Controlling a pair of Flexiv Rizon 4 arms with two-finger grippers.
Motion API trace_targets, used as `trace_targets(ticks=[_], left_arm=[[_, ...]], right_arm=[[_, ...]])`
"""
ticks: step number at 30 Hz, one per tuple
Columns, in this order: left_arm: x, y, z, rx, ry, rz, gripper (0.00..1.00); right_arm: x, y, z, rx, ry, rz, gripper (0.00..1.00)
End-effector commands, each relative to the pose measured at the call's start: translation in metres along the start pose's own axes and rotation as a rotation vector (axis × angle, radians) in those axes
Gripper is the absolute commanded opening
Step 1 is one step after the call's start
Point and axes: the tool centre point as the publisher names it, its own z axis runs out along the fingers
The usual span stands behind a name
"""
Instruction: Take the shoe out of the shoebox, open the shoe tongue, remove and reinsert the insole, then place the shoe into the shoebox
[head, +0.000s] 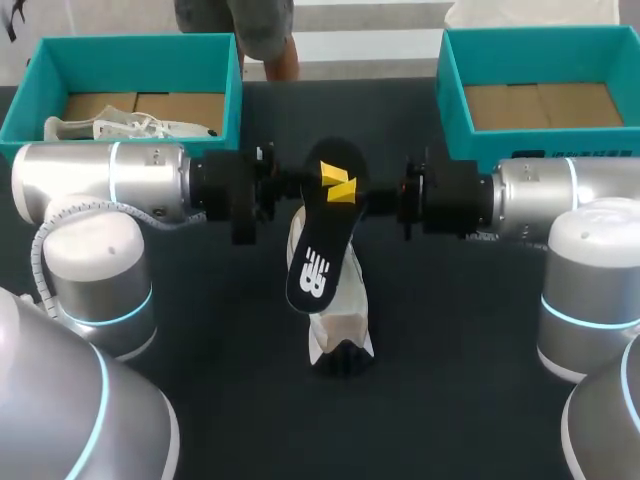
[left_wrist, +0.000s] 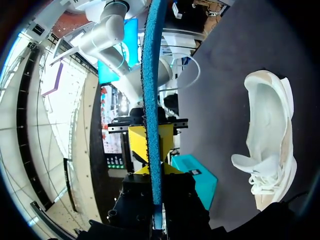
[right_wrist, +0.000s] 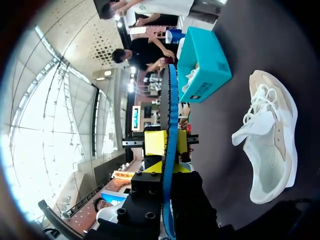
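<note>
A black insole with a white logo is held flat above the table's middle, and both grippers pinch its far half. My left gripper comes in from the left and is shut on it. From the opposite side, my right gripper is shut on the same spot. In the left wrist view the insole's blue edge runs between the fingers of the left gripper. The right wrist view shows the insole clamped in the right gripper. The white and beige shoe lies on the dark table below, its tongue open.
A teal shoebox stands at the back left with another white shoe inside. A second teal shoebox stands at the back right, holding only brown cardboard. The arms' large bases fill the near corners.
</note>
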Motion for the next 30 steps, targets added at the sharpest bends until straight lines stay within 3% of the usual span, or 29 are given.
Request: trace_targets(ticks=[1,9,13,15,16,30], left_arm=[[0.005,-0.003,-0.003,-0.008,0.002,-0.010,0.00],[0.007,-0.014,-0.013,0.016,-0.001,-0.059,0.00],[0.010,-0.021,-0.018,0.032,-0.014,-0.092,0.00],[0.009,-0.024,-0.021,0.032,-0.014,-0.101,0.00],[0.007,-0.025,-0.023,0.027,-0.027,-0.110,0.00],[0.007,-0.025,-0.023,0.027,-0.027,-0.110,0.00]], right_arm=[[-0.003,-0.006,-0.007,-0.032,-0.004,-0.002,1.00],[-0.015,-0.011,-0.043,-0.087,-0.039,-0.076,1.00],[-0.019,-0.012,-0.054,-0.067,-0.063,-0.173,1.00],[-0.019,-0.013,-0.056,-0.014,-0.115,-0.233,1.00],[-0.022,-0.012,-0.057,-0.027,-0.187,-0.250,1.00],[-0.022,-0.012,-0.057,-0.027,-0.187,-0.250,1.00]])
